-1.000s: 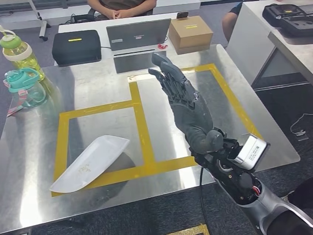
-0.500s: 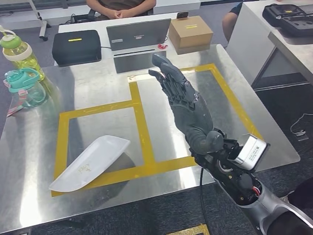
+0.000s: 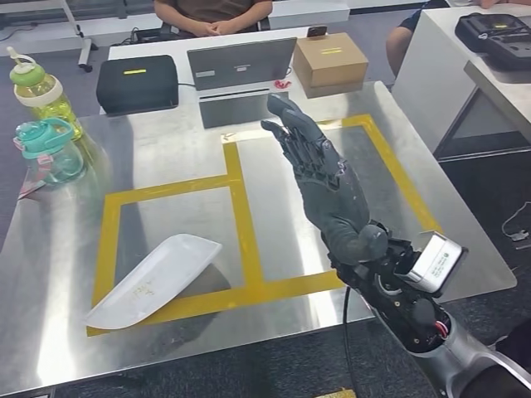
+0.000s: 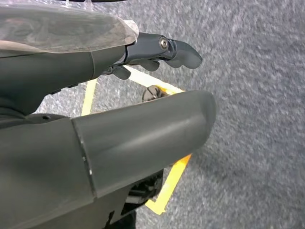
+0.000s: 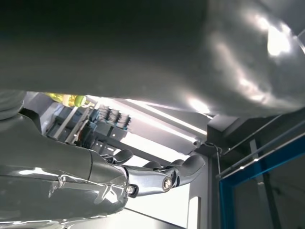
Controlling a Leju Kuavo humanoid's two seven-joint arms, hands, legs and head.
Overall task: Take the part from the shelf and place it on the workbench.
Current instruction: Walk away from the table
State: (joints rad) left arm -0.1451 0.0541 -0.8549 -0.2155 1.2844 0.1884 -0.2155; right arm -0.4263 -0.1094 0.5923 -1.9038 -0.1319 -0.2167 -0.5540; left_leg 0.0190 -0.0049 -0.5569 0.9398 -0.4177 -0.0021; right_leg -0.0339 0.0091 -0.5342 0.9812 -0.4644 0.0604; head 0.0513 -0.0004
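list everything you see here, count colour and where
white curved plastic part: 1, white, lying on the steel workbench inside the left yellow-taped square
steel workbench: 1, silver with yellow tape squares, centre
water bottles: 2, one teal, one yellow-green with a green lid, workbench's far left corner
black case: 1, black, white table behind the workbench
grey laptop: 1, grey, same table
cardboard box: 1, brown, right of the laptop
seated person: 1, brown top, far side of the table
right hand: 1, dark grey, held over the right taped square, fingers straight, holding nothing
left hand: 1, dark grey, hanging over grey carpet, holding nothing
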